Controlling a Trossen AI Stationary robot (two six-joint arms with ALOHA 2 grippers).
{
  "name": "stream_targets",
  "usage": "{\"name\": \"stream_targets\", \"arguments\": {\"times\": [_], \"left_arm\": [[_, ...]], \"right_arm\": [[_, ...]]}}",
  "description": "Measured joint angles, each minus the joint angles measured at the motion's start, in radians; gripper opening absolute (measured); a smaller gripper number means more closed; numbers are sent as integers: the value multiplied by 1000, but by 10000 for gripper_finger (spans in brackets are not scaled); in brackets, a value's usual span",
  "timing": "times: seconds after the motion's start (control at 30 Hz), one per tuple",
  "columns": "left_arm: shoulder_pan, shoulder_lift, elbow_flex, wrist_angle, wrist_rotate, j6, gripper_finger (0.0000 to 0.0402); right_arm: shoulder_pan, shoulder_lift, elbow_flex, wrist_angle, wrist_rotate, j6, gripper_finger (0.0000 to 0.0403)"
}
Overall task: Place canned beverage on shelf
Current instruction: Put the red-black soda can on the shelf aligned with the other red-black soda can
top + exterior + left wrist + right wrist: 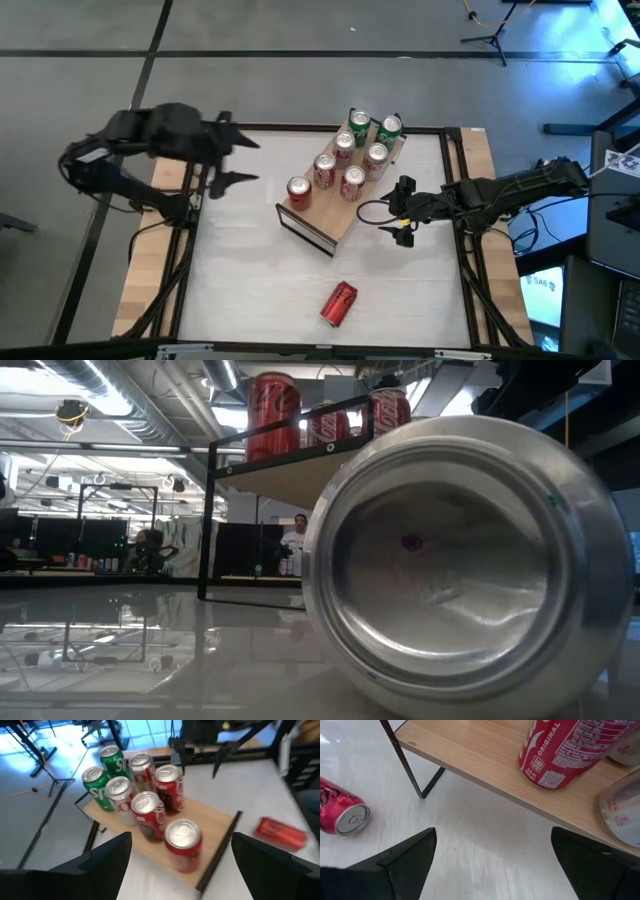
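Note:
The shelf (335,205), a light-wood board on dark metal end frames, stands slantwise mid-table. Several cans stand upright on it: two green ones (102,775) at its far end, red and white ones (340,170) behind a red one (182,842) nearest me. One red can (338,303) lies on its side on the table near the front edge; its silver base (460,560) fills the low view. My left gripper (245,160) hovers open, high over the table's left part, pointing at the shelf. My right gripper (398,212) stands open just right of the shelf, nothing between its fingers.
Dark rails and wooden strips (150,250) border the white table top on the left and right. Bare table lies left of the shelf and along the near edge beside the lying can. A person (300,540) stands far back in the room.

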Motion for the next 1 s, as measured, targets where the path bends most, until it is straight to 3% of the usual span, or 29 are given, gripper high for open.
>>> {"name": "stream_targets", "arguments": {"times": [0.13,0.27,0.57,0.73,1.0], "left_arm": [[-54,-117,-99,28,-4,-60,330],[-108,-238,-297,172,-69,-106,330],[-138,-385,-686,491,-127,-113,330],[-138,-383,-797,598,-125,-140,330],[-138,-361,-849,693,-124,-142,330]], "right_arm": [[0,0,0,2,-11,0,388],[0,0,0,40,-49,0,388],[2,8,0,330,-308,-158,388],[14,56,0,462,-418,-236,388],[76,170,0,504,-426,-263,388]]}}
